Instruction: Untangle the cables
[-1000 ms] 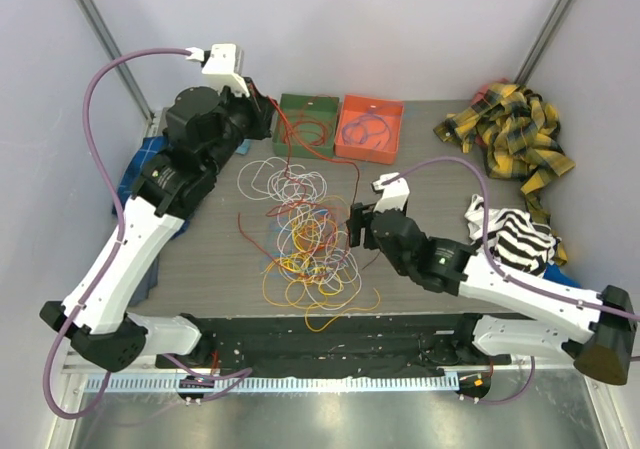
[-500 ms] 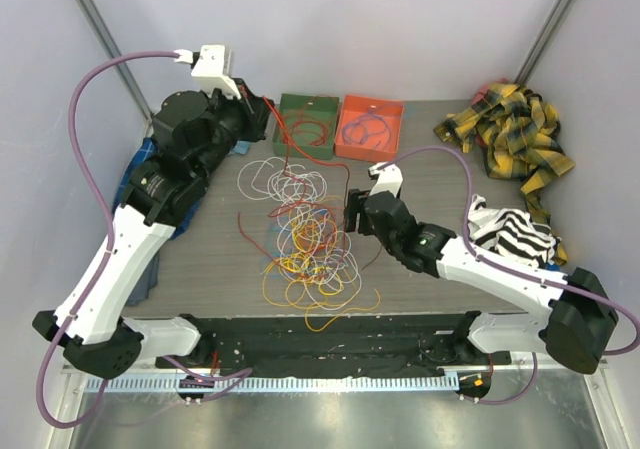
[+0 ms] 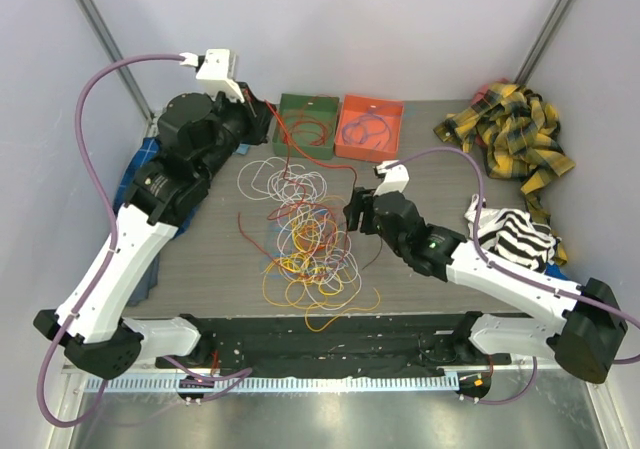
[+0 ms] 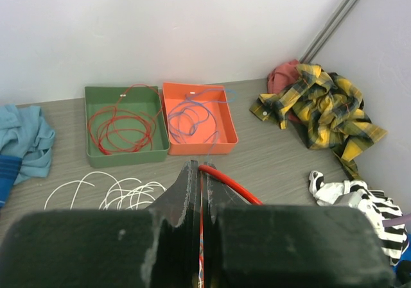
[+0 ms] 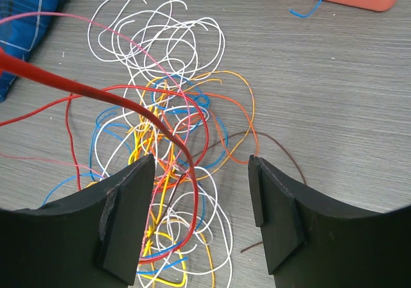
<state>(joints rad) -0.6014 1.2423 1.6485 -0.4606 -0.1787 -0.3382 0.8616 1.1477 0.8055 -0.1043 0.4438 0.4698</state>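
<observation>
The cables (image 3: 305, 239) lie in a loose tangle of white, yellow, orange, blue and red loops at mid table. My left gripper (image 3: 262, 119) is raised at the far left by the trays, shut (image 4: 199, 172) on a red cable (image 4: 234, 184). That red cable (image 3: 320, 164) slopes down into the pile. My right gripper (image 3: 352, 212) hovers open over the pile's right edge. In the right wrist view the red cable (image 5: 96, 95) arcs down between the fingers, close to the left fingertip (image 5: 131, 198). The gripper (image 5: 202, 166) holds nothing.
A green tray (image 3: 290, 104) holds a coiled red wire, and an orange tray (image 3: 396, 114) beside it holds a blue-purple wire. A plaid shirt (image 3: 515, 139) and a striped cloth (image 3: 515, 234) lie at the right. A blue cloth (image 3: 140, 169) lies under the left arm.
My right gripper has drifted a little away from the near edge over the pile's right side, and its fingers have narrowed slightly. The left gripper keeps its grip on the red cable, barely moved.
</observation>
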